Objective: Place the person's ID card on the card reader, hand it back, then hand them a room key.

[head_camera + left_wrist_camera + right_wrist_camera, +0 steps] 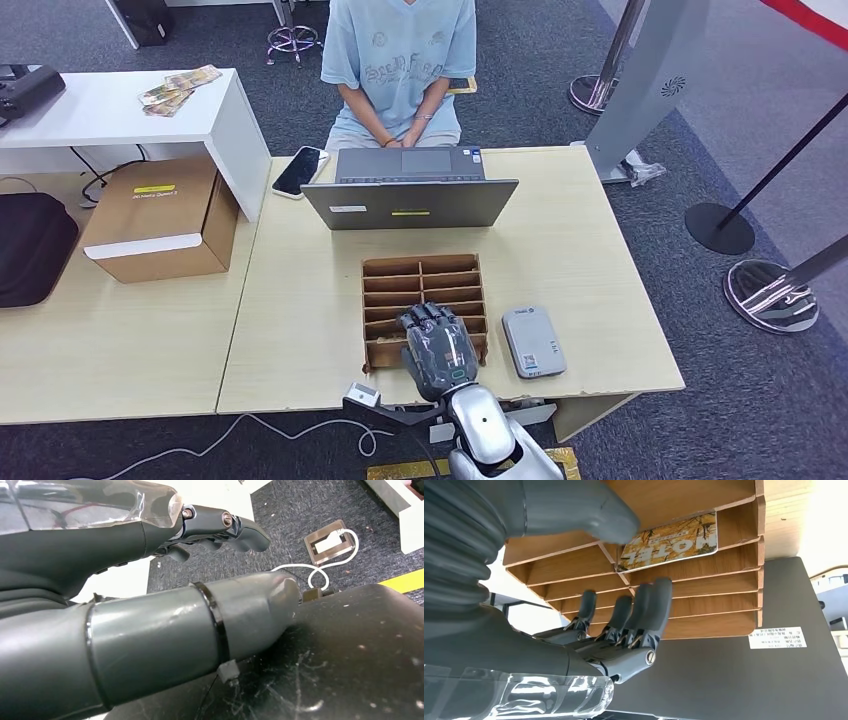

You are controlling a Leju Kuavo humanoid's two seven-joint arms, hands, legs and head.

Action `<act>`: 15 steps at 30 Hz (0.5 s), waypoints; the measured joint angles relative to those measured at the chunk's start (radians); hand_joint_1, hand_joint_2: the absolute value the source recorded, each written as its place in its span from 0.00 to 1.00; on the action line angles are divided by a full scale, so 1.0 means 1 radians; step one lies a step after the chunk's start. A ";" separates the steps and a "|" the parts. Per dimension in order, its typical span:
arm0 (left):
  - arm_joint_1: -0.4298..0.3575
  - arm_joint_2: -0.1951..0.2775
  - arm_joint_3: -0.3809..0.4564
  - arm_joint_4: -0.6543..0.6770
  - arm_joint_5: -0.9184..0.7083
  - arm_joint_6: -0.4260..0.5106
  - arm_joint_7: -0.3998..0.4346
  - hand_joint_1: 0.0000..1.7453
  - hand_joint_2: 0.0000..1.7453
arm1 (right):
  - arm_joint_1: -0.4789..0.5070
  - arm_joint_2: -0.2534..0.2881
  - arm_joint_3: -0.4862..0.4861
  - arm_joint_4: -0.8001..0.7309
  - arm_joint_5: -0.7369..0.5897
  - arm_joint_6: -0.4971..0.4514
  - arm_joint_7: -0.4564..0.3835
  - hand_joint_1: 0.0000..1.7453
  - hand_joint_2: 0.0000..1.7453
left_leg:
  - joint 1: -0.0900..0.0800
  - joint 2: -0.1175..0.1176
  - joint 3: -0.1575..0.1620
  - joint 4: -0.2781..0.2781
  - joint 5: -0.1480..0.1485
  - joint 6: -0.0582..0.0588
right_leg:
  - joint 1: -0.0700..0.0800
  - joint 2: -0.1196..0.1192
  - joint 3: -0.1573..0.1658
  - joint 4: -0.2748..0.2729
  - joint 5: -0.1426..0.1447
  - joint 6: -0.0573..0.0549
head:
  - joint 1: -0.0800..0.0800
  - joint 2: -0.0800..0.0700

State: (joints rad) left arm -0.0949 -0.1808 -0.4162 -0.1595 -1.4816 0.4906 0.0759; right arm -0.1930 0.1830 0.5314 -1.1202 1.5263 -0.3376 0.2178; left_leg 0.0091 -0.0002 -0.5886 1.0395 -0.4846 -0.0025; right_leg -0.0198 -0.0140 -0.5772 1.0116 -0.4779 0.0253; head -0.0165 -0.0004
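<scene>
Card reader [533,341] lies right of the slotted rack [424,285], laptop [410,192] behind both.

You can read "HOTEL" on the yellow-patterned room key card [670,540] lying in a compartment of the wooden slotted tray [704,585]; the word appears upside down in the right wrist view. The white sticker [777,637] on the laptop lid [734,680] carries printed lines too small to read. Lettering on the person's light blue T-shirt [398,70] and the yellow label [154,188] on the cardboard box [160,225] stays illegible.
</scene>
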 joint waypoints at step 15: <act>0.000 0.000 0.000 0.000 0.000 0.000 0.000 0.00 0.00 | -0.005 0.000 0.000 0.006 -0.002 -0.004 -0.004 0.81 1.00 | 0.000 0.000 0.000 0.000 0.000 0.000 | 0.000 0.000 0.000 0.000 0.000 0.000 | 0.000 0.000</act>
State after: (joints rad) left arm -0.0948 -0.1808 -0.4162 -0.1595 -1.4815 0.4906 0.0755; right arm -0.1978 0.1831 0.5314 -1.1141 1.5243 -0.3416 0.2141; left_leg 0.0091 -0.0002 -0.5885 1.0395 -0.4846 -0.0025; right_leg -0.0198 -0.0140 -0.5772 1.0116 -0.4779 0.0253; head -0.0166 -0.0004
